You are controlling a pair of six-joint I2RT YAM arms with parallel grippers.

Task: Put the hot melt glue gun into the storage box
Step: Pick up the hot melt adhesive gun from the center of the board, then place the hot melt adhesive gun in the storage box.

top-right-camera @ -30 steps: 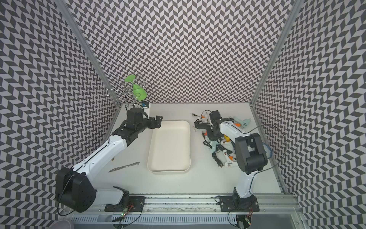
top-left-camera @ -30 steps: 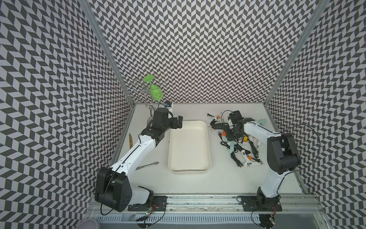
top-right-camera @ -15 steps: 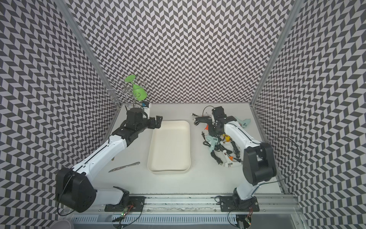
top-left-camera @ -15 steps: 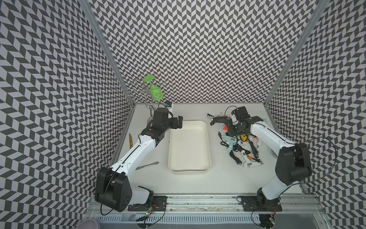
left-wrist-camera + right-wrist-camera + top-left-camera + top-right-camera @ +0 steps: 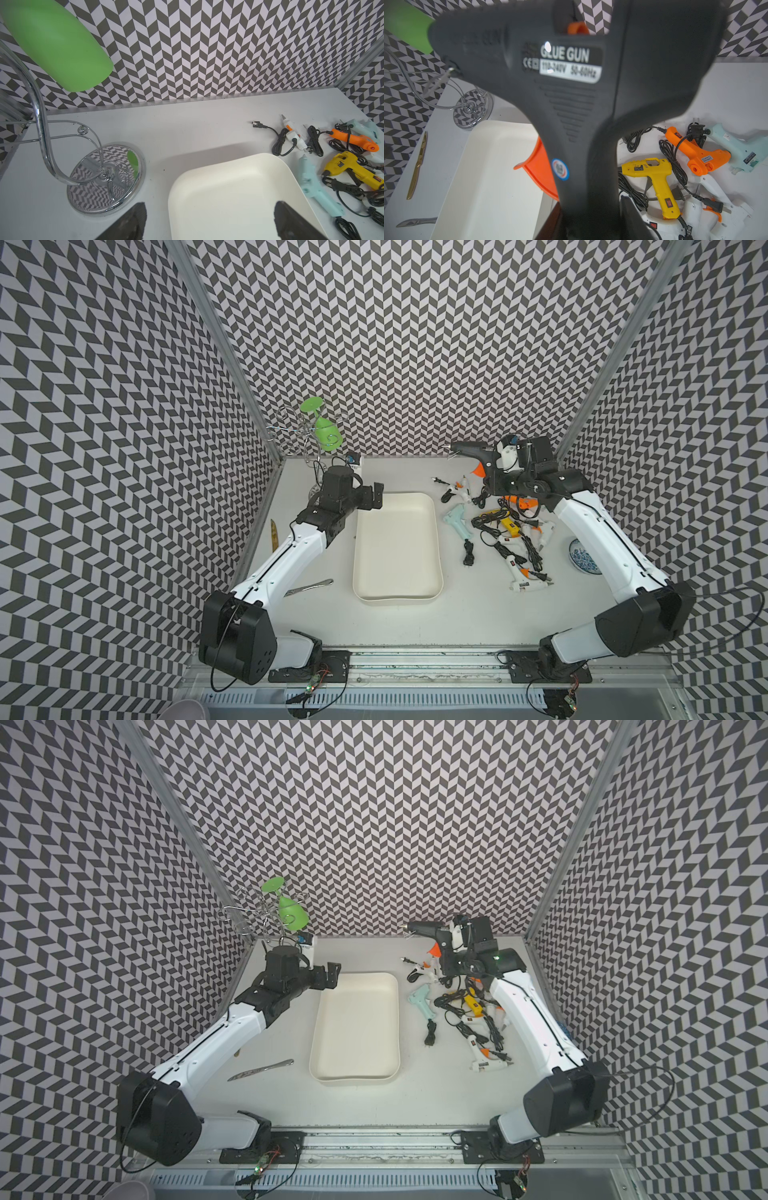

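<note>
the right gripper (image 5: 498, 483) is up off the table, clamped narrow round the handle of a black hot melt glue gun (image 5: 473, 450). the nozzle points toward the left arm's side and the orange trigger (image 5: 479, 468) hangs under it. right below the gripper lies a heap: an orange glue gun (image 5: 521, 502), a yellow glue gun (image 5: 509, 526) and white glue guns (image 5: 525, 585), all laced with black cords (image 5: 490, 531). a mint glue gun (image 5: 457, 520) lies at the heap's edge, just beside the storage box (image 5: 397, 547). the box sits on the table, lower than the gun, between the two grippers. the left gripper (image 5: 372, 498) hangs spread wide over the box's far corner. behind it stands a chrome rack (image 5: 108, 178) holding a green goblet (image 5: 58, 41). a blue-patterned bowl (image 5: 582, 556) sits below the right forearm.
</note>
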